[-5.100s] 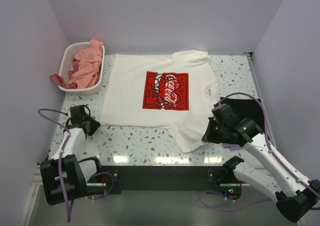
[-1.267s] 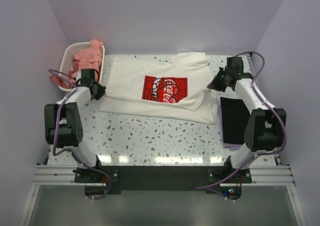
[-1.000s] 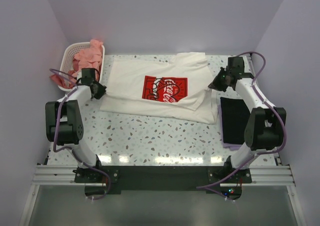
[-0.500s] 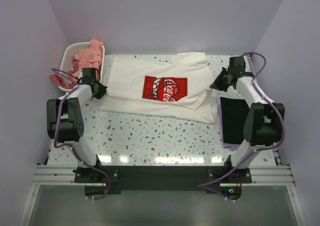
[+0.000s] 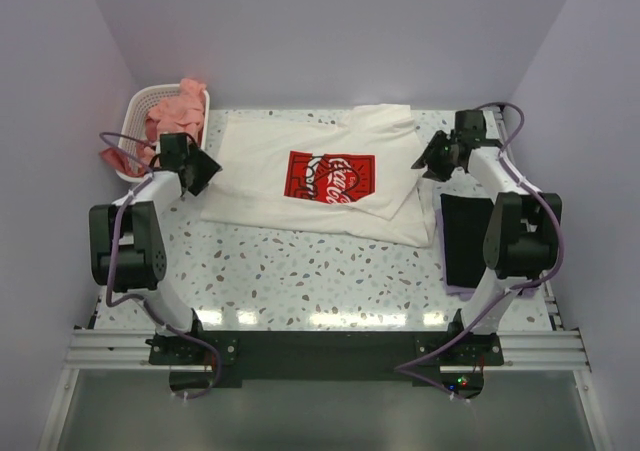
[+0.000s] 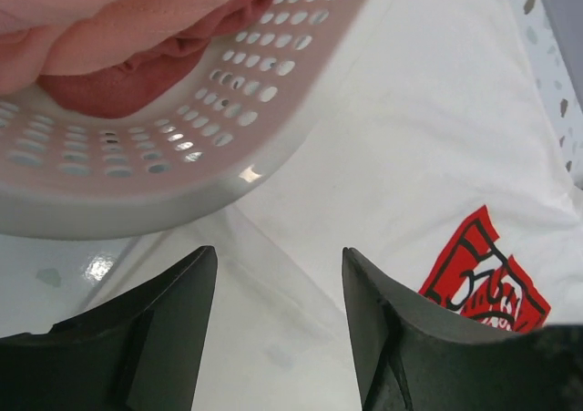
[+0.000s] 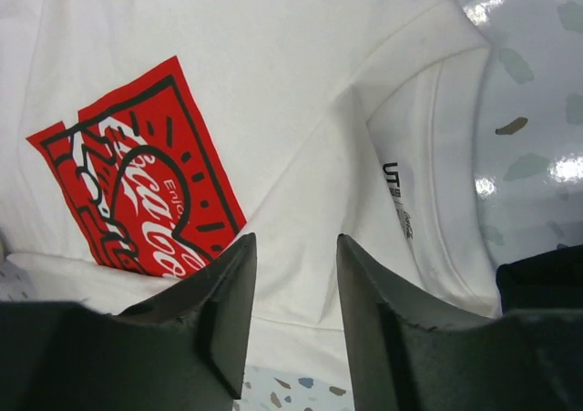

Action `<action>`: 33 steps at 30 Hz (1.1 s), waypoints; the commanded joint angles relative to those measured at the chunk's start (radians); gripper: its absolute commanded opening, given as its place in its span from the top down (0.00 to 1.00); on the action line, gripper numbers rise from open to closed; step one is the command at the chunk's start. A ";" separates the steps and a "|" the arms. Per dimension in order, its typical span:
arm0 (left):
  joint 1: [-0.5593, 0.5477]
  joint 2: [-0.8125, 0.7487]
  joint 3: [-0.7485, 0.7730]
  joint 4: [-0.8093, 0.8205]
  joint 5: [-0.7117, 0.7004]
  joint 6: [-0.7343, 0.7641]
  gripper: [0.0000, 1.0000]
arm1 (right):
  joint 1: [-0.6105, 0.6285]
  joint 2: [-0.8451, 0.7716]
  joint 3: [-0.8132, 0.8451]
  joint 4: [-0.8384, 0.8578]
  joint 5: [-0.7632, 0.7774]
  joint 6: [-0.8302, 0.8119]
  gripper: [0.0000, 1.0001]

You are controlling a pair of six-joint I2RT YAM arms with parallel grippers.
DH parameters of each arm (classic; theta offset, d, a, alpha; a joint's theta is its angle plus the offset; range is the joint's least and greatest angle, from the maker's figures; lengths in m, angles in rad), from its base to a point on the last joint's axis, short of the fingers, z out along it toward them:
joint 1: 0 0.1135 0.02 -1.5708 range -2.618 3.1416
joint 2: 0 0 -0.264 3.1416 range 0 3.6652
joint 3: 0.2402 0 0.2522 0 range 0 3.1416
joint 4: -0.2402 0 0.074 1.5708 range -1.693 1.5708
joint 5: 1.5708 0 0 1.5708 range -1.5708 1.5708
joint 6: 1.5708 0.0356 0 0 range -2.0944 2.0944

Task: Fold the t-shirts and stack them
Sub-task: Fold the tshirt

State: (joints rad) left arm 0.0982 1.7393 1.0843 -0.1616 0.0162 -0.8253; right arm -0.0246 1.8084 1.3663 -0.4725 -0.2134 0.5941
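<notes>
The cream-white t-shirt (image 5: 260, 161) with its red logo (image 5: 332, 179) lies at the back of the table, its near part folded over. My left gripper (image 5: 197, 171) is open and empty over the shirt's left edge, next to the basket. In the left wrist view (image 6: 278, 338) cloth (image 6: 410, 138) shows between the spread fingers. My right gripper (image 5: 432, 161) is open and empty over the shirt's right edge by the collar. It also shows in the right wrist view (image 7: 296, 320), above the shirt (image 7: 301, 83). A folded black t-shirt (image 5: 470, 233) lies at the right on a lilac one (image 5: 458, 291).
The white perforated basket (image 5: 135, 106) stands at the back left with salmon-pink t-shirts (image 5: 175, 111) heaped in it. Its wall (image 6: 137, 156) is close above my left fingers. The speckled table (image 5: 320, 271) runs to the front rail; grey walls close in the sides.
Since five seconds ago both arms reached to the back and the shirt's near half was folded over. In the last second both grippers shifted slightly above the cloth.
</notes>
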 commanded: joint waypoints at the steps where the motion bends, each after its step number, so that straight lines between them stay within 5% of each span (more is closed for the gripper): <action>1: 0.006 -0.086 -0.026 0.077 0.086 0.020 0.38 | 0.005 0.006 0.073 0.014 -0.043 -0.053 0.53; 10: 0.001 -0.276 -0.158 0.024 0.212 0.040 0.38 | 0.107 -0.162 -0.186 0.096 0.039 -0.037 0.52; 17: 0.000 -0.412 -0.167 -0.067 0.254 0.189 0.37 | 0.178 -0.170 -0.358 0.205 0.052 -0.004 0.54; 33: 0.001 -0.466 -0.231 -0.049 0.335 0.278 0.36 | 0.235 -0.115 -0.426 0.301 0.089 0.079 0.56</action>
State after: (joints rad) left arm 0.0978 1.2888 0.8577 -0.2363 0.3195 -0.5812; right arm 0.2047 1.6844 0.9428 -0.2302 -0.1596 0.6521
